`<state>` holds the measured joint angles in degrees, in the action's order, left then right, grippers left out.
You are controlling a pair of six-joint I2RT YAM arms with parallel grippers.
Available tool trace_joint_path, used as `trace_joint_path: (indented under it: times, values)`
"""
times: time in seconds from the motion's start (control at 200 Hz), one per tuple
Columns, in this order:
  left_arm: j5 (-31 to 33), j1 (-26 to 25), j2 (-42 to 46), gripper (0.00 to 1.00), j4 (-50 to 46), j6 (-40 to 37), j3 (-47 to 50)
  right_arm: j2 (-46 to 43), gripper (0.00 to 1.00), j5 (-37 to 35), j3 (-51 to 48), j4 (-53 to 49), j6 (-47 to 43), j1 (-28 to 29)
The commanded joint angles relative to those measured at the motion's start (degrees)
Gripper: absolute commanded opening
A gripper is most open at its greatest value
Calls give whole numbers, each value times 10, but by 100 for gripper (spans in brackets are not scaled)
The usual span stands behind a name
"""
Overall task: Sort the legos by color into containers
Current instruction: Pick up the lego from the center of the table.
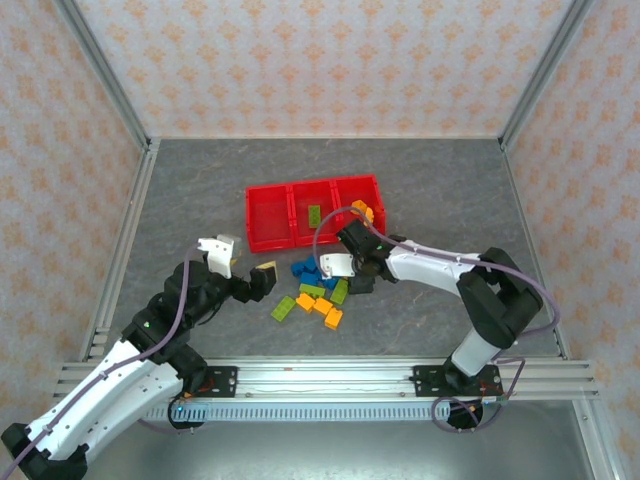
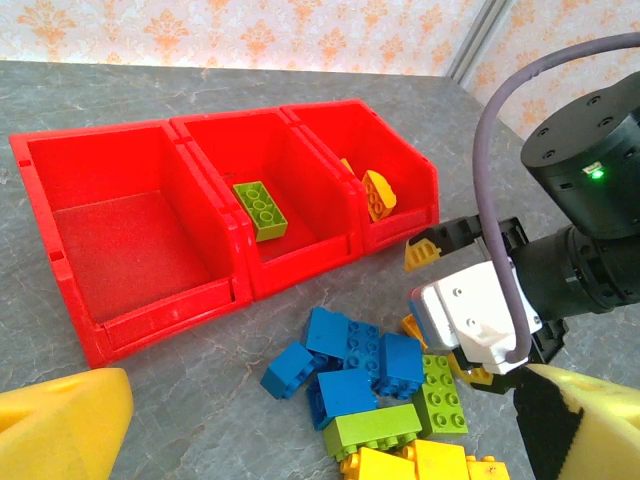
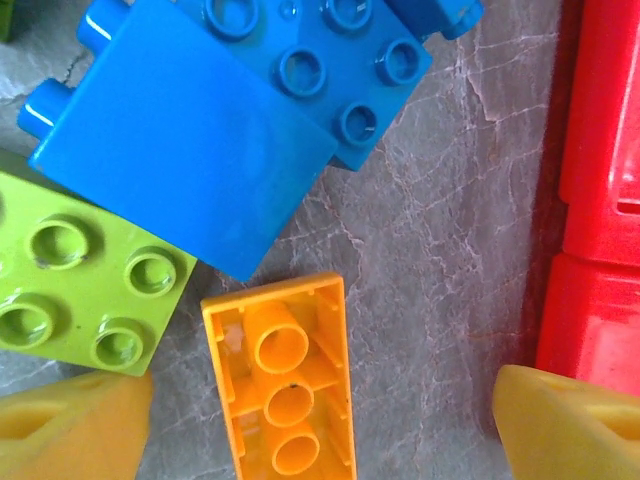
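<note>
You've barely begun: of the three bins, the middle holds a green brick, the right two orange ones, the left nothing. The pile lies on the table just before them. Left gripper gapes empty beside it, and right gripper straddles an upturned orange brick, jaws apart, not touching.

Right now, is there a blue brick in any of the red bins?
No: the left bin is bare, the middle bin holds a green brick and the right bin two orange bricks.

light: bright, even | shadows: faint, soft | glare: mild sheen on blue lego | focus: sharp, right pincer pads soft
</note>
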<state>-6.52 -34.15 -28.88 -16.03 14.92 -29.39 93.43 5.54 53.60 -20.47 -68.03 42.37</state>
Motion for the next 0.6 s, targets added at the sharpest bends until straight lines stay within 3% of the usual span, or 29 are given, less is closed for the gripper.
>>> trace_joint_path:
  times: [0.0, 0.14, 0.596]
  values:
    - [12, -5, 3, 99, -4, -10, -1, 12, 85, 17, 19, -4, 5, -11]
    - [13, -5, 1, 99, -4, -10, -1, 24, 81, 48, 36, -23, 14, -19]
    - [20, -6, 13, 99, -8, -10, -1, 28, 74, 56, 7, -26, 28, -23]
